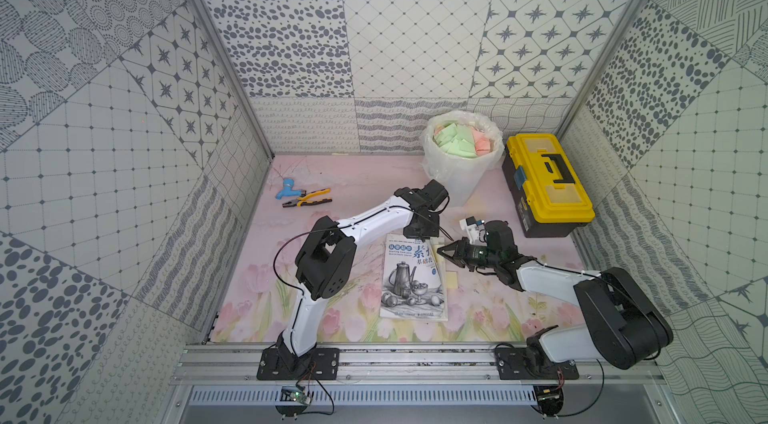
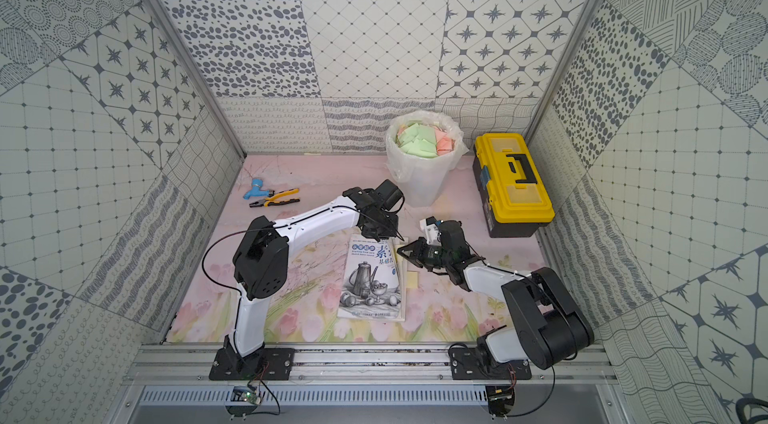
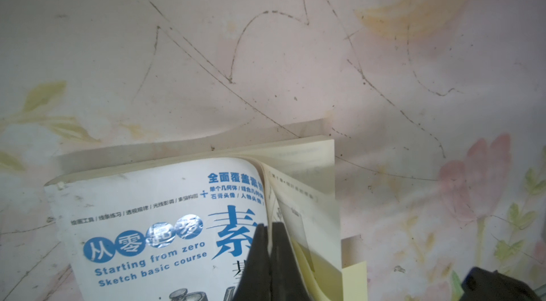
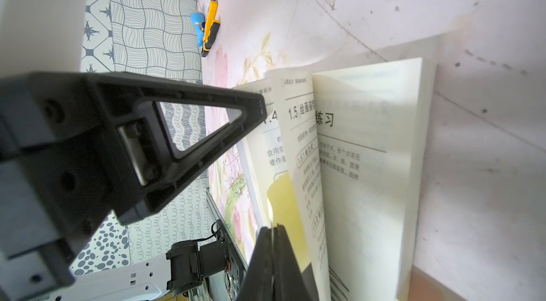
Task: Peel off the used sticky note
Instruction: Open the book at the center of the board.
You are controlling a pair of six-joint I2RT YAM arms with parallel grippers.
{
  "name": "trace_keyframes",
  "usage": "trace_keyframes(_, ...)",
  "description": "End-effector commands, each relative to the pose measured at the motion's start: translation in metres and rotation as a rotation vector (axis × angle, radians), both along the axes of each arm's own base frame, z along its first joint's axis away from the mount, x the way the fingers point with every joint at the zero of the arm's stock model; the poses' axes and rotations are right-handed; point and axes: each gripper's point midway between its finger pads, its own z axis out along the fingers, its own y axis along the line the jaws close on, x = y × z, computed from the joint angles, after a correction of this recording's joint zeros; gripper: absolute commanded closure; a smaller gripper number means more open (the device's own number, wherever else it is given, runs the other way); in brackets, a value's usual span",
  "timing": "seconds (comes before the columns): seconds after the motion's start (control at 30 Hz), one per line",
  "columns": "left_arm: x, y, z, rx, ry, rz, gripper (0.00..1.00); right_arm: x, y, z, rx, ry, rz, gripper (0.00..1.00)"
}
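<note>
Sketch book (image 1: pixel 413 289) central on table (image 1: pixel 353 176), left claw (image 3: pixel 269 237) pinching its lifted cover (image 3: pixel 177 196), sticky note (image 4: pixel 285 205) half hidden under raised pages (image 4: pixel 304 137), right claw (image 4: pixel 273 228) pressed together at note's edge, bin (image 1: pixel 461 185) and toolbox (image 1: pixel 548 180) at far right corner.

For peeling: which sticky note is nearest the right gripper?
The yellow note among the fanned pages, at the shut right gripper; a second note pokes from the book's edge, apart.
</note>
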Motion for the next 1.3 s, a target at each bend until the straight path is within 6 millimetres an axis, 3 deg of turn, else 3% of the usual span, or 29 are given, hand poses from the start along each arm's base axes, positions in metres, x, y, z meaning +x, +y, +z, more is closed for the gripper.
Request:
trace_keyframes(0.0,-0.006,0.014,0.008,0.064,-0.029,-0.053,1.0,0.002,0.003,0.006,-0.001,-0.038,0.007,0.96)
trace_keyframes(0.2,-0.01,0.032,0.028,0.104,-0.084,-0.098,1.0,0.002,0.001,0.007,-0.014,-0.041,0.006,0.95)
trace_keyframes(0.3,-0.012,0.051,0.035,0.158,-0.107,-0.116,1.0,0.002,-0.001,0.007,-0.033,-0.046,0.004,0.95)
trace_keyframes(0.57,-0.004,0.14,0.051,0.487,-0.206,-0.078,1.0,0.002,-0.007,-0.001,-0.083,-0.039,-0.004,0.93)
trace_keyframes(0.8,0.006,0.21,0.045,0.821,-0.229,-0.006,1.0,0.005,-0.004,-0.001,-0.084,-0.04,0.024,0.93)
trace_keyframes(1.07,0.034,0.239,0.032,1.092,-0.283,0.015,1.0,0.003,0.001,-0.004,-0.074,-0.028,0.06,0.92)
trace_keyframes(1.27,0.04,0.248,0.045,1.16,-0.335,0.095,0.71,0.001,0.0,-0.007,-0.077,-0.021,0.064,0.92)
